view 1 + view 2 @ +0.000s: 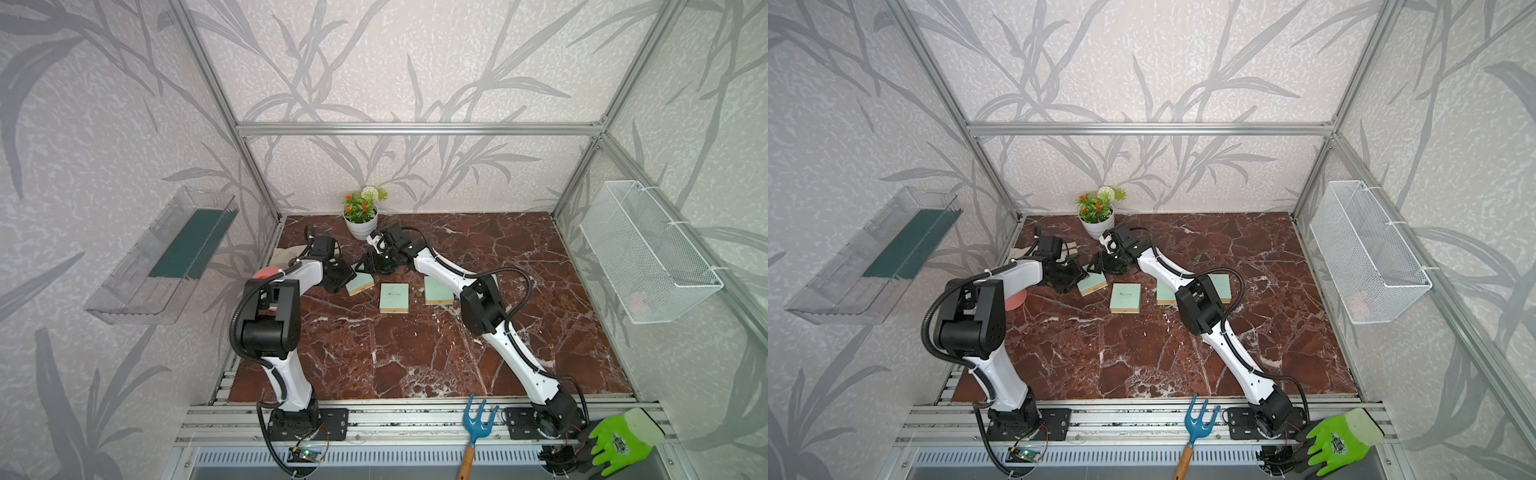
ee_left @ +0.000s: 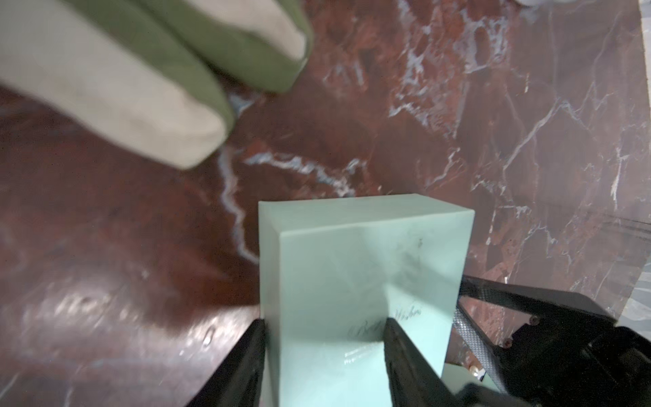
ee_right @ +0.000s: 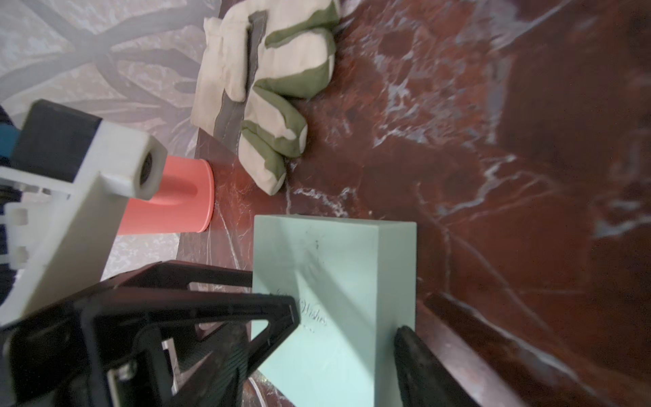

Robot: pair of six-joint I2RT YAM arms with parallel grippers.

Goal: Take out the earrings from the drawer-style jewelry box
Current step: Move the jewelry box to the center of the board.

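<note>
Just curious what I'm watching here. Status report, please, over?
Left gripper and right gripper both astride mint-green jewelry box, grip unclear. Earrings not made out. Cloth glove nearby, apart.

script "wishes" on mint-green box [image 3: 338, 267], rest unreadable

**Back left crowded, front open**

The left gripper [image 1: 348, 275] and right gripper [image 1: 369, 266] crowd the leftmost mint box [image 1: 360, 286], with the potted plant [image 1: 360, 220] just behind. A beige glove [image 3: 274, 70] and pink watering can [image 3: 176, 201] block the left edge. The marble table [image 1: 374, 353] lies bare across its near half and along its right side.
</note>
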